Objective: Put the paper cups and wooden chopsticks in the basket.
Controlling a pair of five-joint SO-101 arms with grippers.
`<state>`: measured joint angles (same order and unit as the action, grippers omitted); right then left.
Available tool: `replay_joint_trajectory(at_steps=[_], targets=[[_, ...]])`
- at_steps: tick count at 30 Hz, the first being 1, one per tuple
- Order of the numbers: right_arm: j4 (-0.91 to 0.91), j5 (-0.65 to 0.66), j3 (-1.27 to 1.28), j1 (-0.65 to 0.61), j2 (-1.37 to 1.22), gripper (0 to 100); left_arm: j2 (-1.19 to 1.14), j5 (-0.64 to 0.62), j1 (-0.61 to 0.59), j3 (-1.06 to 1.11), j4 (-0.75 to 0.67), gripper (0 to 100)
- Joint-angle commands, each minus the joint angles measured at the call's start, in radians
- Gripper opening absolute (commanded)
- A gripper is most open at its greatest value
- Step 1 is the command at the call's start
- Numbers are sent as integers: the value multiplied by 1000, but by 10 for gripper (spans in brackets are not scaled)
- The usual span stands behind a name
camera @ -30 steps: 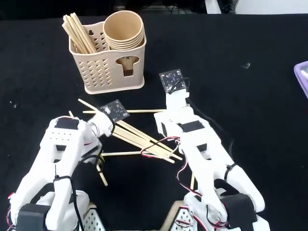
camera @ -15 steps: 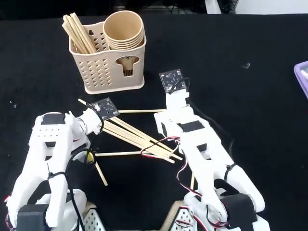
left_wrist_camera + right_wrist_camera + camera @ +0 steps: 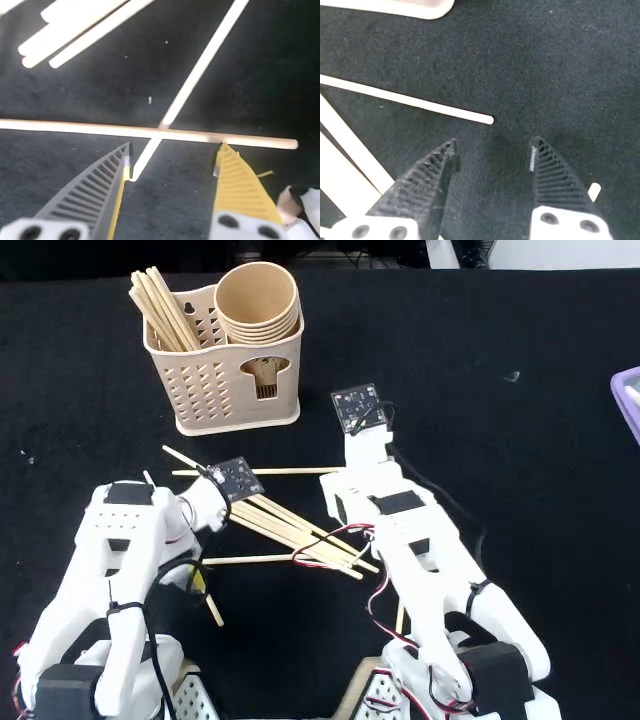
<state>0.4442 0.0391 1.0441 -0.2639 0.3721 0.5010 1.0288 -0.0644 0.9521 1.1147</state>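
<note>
Wooden chopsticks (image 3: 290,528), pale and loose, lie in a fanned bundle on the black worktop (image 3: 500,490) between my two white arms. They are nearer to me than the beige perforated plastic basket (image 3: 215,390), which stands at the far left. That basket holds a stack of tan paper cups (image 3: 258,300) in its right compartment and a sheaf of upright sticks (image 3: 165,310) leaning in its left one. A single far chopstick (image 3: 290,471) lies crosswise just beyond the bundle. A thin near chopstick (image 3: 250,559) lies crosswise on the bundle's near side, and a short stick (image 3: 212,608) sits beside my left arm (image 3: 120,570). My right arm (image 3: 420,560) stands to the right of the bundle.

From the left wrist I see my left end effector (image 3: 172,147) with its fingers, one grey and one yellow, spread apart and gripping nothing. A crosswise stick (image 3: 150,132) lies just past the fingertips. A slanted stick (image 3: 200,75) crosses it, with its end lying between the fingers.

From the right wrist, my right end effector (image 3: 492,150) also has its fingers apart and holds nothing, over bare black cloth. A round-ended stick (image 3: 420,102) lies just beyond its tips, and a corner of the basket's base shows farther off. A purple object (image 3: 628,390) sits at the worktop's right edge.
</note>
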Motion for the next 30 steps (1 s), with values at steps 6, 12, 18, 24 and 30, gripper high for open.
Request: replay_joint_trajectory(at_steps=[6,12,18,24,30], targets=[[-18,0,-12,14,41,230,5,-3,19,1,-12,277],[-18,0,-12,14,41,230,11,-9,15,117,-193,277],[-18,0,-12,14,41,230,17,-41,22,130,-222,256],[-18,2,-12,14,39,230,17,-121,107,96,-224,246],[-18,2,-12,14,39,230,17,-241,140,30,-218,250]])
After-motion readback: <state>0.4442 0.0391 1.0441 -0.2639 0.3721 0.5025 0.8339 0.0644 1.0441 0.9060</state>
